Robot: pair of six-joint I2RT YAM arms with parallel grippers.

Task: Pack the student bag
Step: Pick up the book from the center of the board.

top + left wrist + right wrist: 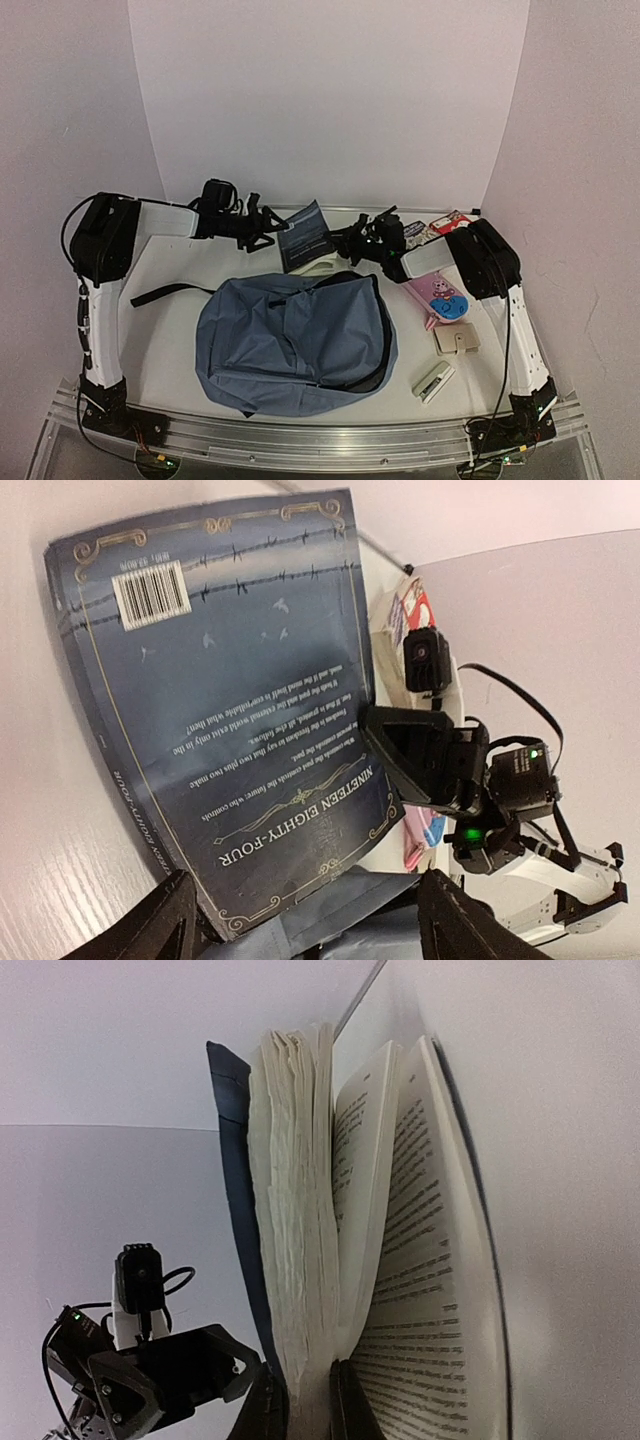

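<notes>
Student bag lies flat on the table, just below and on the near side of both hands. I see the right gripper clenched on pages of the book, which stands upright. The left gripper is released, with its fingers spread wide on either side of the cover's lower edge.

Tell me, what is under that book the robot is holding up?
The blue student bag lies just below the book, which the right hand pinches by its pages. The book's lower end is behind the bag's top edge, not inside the opening.
</notes>
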